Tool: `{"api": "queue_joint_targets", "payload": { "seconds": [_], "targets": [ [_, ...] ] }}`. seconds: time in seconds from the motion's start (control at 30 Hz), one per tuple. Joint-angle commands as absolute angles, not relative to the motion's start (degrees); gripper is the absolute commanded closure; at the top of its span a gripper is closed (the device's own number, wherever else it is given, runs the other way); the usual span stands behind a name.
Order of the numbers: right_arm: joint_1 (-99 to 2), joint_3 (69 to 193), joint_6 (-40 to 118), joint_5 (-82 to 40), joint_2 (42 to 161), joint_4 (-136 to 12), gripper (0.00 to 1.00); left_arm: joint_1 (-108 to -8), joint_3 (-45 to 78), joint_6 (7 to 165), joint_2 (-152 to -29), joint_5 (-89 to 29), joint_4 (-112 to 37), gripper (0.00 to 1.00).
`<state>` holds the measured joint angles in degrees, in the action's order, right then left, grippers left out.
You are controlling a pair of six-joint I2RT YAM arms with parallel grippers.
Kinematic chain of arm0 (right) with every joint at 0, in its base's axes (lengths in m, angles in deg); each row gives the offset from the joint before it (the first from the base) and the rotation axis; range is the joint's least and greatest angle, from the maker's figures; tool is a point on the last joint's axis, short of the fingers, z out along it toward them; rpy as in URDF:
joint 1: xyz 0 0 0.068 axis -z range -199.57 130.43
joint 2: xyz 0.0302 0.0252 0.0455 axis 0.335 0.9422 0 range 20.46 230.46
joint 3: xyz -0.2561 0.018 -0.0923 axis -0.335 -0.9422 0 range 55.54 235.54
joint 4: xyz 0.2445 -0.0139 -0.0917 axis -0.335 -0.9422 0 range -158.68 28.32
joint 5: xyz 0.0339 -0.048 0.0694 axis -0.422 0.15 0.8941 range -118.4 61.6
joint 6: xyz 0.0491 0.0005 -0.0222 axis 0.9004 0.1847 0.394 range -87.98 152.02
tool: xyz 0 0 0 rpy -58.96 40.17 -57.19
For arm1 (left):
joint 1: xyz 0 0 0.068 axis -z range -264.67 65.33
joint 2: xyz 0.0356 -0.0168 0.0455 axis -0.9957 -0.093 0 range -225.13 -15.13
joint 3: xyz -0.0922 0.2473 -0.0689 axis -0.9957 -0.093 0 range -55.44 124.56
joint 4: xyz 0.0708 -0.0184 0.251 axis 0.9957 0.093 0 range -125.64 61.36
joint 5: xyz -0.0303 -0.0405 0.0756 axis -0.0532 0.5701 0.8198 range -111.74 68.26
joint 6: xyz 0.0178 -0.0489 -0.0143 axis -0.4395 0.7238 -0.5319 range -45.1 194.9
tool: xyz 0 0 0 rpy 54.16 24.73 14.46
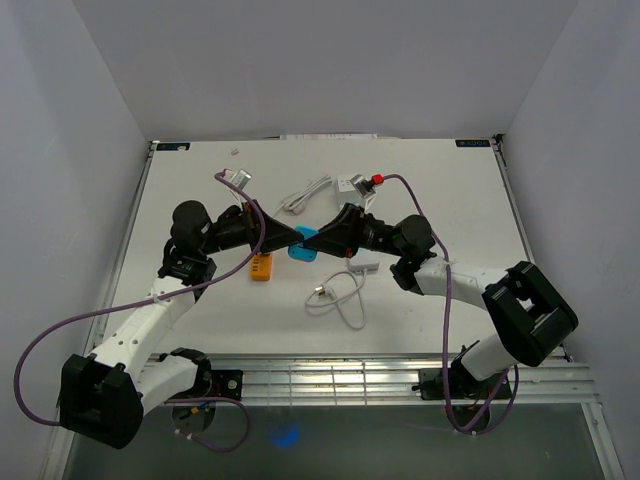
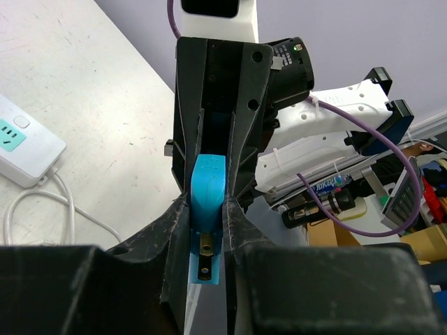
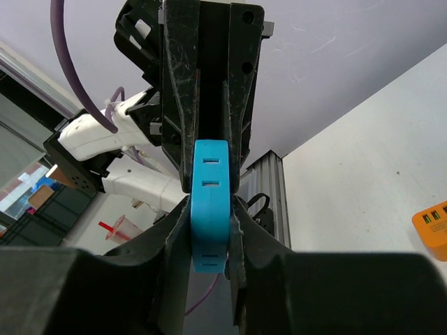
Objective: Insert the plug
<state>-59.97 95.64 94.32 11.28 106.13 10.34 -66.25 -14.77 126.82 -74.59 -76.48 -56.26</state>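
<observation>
I see both arms meet over the middle of the bench. Between them is the blue plug [image 1: 302,245]. It is up in the air and does not touch the bench.

My left end effector [image 1: 290,240] is pinching the blue plug. Its two black fingers [image 2: 241,230] press on both flat sides. In the left wrist view I can see two metal prongs [image 2: 204,255] on the plug. They stick out near the camera, between my own fingers.

My right end effector [image 1: 318,241] is pinching the same blue plug from the other side. In the right wrist view its fingers [image 3: 178,230] touch the plug on both sides. On this face of the plug I see little slots [image 3: 211,172].

So the two end effectors face each other, tip to tip, with the plug held by both.

An orange block [image 1: 262,268] with sockets lies on the bench, just left of the middle and under my left arm. A white cord [image 1: 340,298] loops on the bench between the middle and the near edge. Another white cord [image 1: 305,196] lies closer to the far edge. In the left wrist view I can see a white power strip [image 2: 24,143] lying flat on the bench.
</observation>
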Motion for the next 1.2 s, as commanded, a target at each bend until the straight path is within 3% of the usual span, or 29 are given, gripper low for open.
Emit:
{"api": "queue_joint_targets", "payload": {
  "seconds": [0.0,0.07,0.1,0.17,0.2,0.37,0.5,0.53,0.77,0.9,1.0,1.17],
  "targets": [
    [-60.35,96.76,93.54,11.76,106.25,14.61,0.92,-65.95,-14.48,126.32,-73.67,-76.32,-56.12,0.79],
    [-60.26,96.15,93.54,12.11,106.07,14.6,0.92,-65.95,-14.05,125.71,-73.4,-75.27,-55.07,0.67],
    [-60.26,95.27,93.72,12.2,105.72,14.52,0.92,-66.03,-13.78,125.18,-73.4,-74.83,-54.19,0.53],
    [-60.09,94.3,93.63,12.38,105.19,14.34,0.92,-66.12,-12.12,122.9,-73.4,-73.51,-50.42,0.45],
    [-59.74,93.78,93.63,12.55,104.41,14.08,0.92,-66.21,-11.59,121.93,-73.31,-72.98,-47.53,0.34],
    [-57.55,90.61,91.35,14.22,101.15,6.98,0.92,-66.3,-6.14,113.51,-72.79,-64.57,-35.31,0.13],
    [-54.47,93.32,81.03,14.84,96.15,-13.72,0.92,-66.21,-0.53,109.02,-72.52,-56.14,-23.11,0.07],
    [-53.94,95.07,77.67,14.23,95.62,-28.58,0.92,-66.3,0.54,108.57,-72.7,-54.45,-21.16,0.07],
    [-46.83,114.84,56.12,6.59,98.67,-77.51,0.92,-66.3,4.85,106.28,-72.08,-47.93,-13.49,0.04],
    [-45.5,124.43,49.08,2.99,106.06,-91.89,0.92,-66.3,4.33,106.46,-73.05,-48.8,-13.14,0.04],
    [-45.5,132.95,45.49,-6.55,111.31,-104.16,0.92,-66.21,3.98,106.28,-74.19,-49.86,-13.23,0.04],
    [-45.59,144.56,43.54,-15.66,117.22,-114.58,0.92,-66.21,3.89,105.05,-74.72,-50.04,-12.88,0.04]
  ]
}}
